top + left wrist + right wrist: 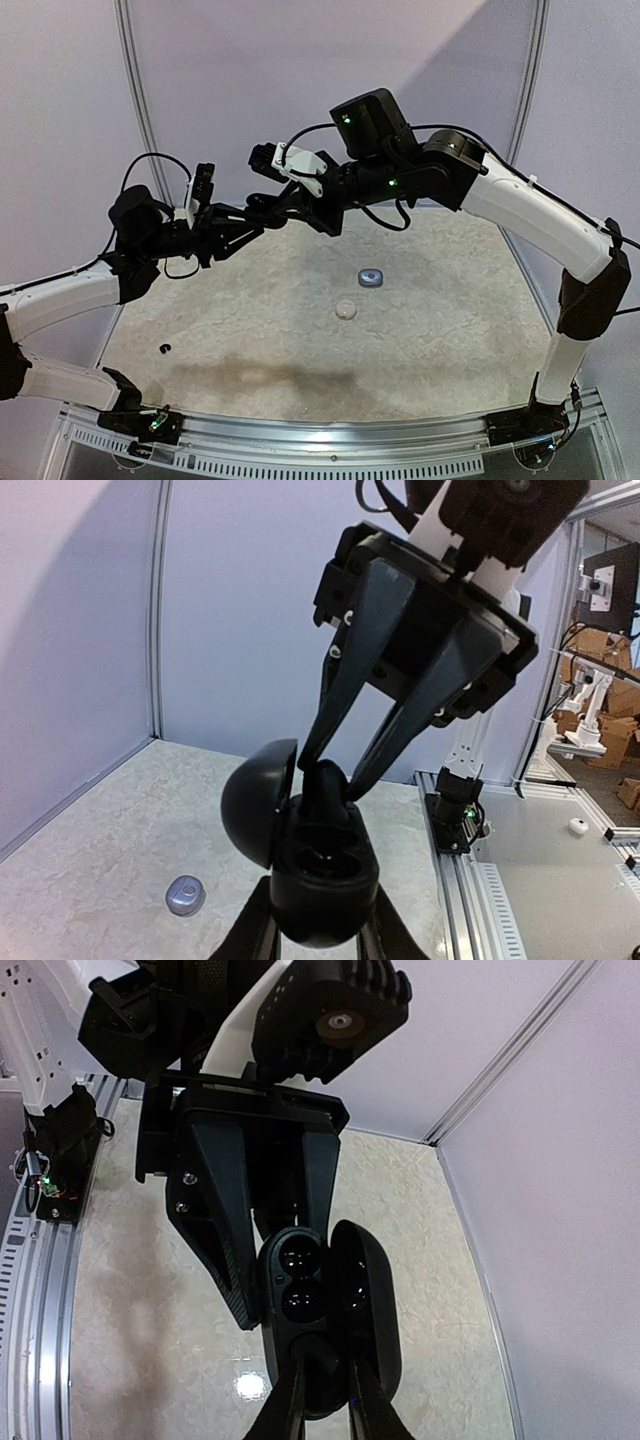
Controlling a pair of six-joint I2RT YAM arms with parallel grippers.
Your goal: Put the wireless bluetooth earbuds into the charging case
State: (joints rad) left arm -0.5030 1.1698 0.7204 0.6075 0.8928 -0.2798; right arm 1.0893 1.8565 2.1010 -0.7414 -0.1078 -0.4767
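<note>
My left gripper [318, 920] is shut on the black charging case [322, 875], held up in the air with its lid [255, 800] swung open. Its two wells [300, 1280] look dark, and I cannot tell if anything is inside. From the other side, my right gripper [328, 1390] is shut on a black earbud [325, 1355], which presses against the end of the case body next to the wells. In the top view the two grippers meet at mid-left, left gripper [238, 226] and right gripper [263, 211]. Another small black earbud [165, 348] lies on the table at the left.
A silvery-grey pebble-sized case [372, 277] and a round white one [346, 309] lie on the table's middle. The grey one also shows in the left wrist view [185, 895]. An aluminium rail [320, 430] runs along the near edge. Walls close in the back and sides.
</note>
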